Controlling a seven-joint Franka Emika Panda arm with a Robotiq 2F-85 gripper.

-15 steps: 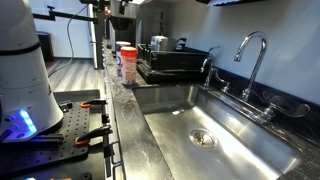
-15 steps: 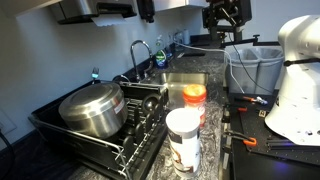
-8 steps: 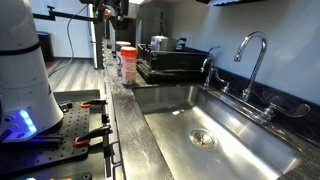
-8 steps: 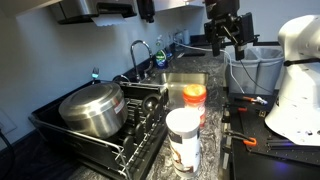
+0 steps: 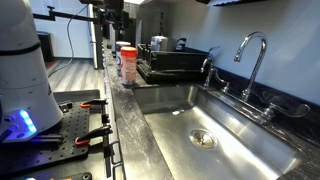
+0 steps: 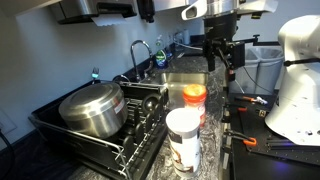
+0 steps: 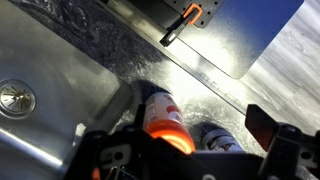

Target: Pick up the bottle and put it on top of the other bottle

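Countertop (image 6: 213,110) of dark speckled stone runs as a narrow strip between the sink (image 5: 250,140) and the edge where the robot's base (image 6: 298,85) is mounted. The bottle (image 6: 194,98) stands upright on that strip with its red cap on, near the sink corner by the dish rack (image 6: 120,140). Just beside it, nearer the camera in that exterior view, stands the other bottle (image 6: 183,140), also upright. I can't tell whether the two touch.

Seen from the sink side, the bottle (image 5: 127,62) stands at the far end of the strip, next to the rack.

The gripper (image 6: 224,62) hangs in the air above the strip, clear of both bottles. Its fingers are spread wide and hold nothing.

Looking down from the wrist, the red cap of the bottle (image 7: 165,115) glows bright just ahead of the gripper (image 7: 190,165). The other bottle (image 7: 215,138) is at its side, and the sink rim lies off to the left. A big steel pot (image 6: 92,108) sits in the rack, and an orange-handled tool (image 7: 185,20) lies on the robot's black base plate.
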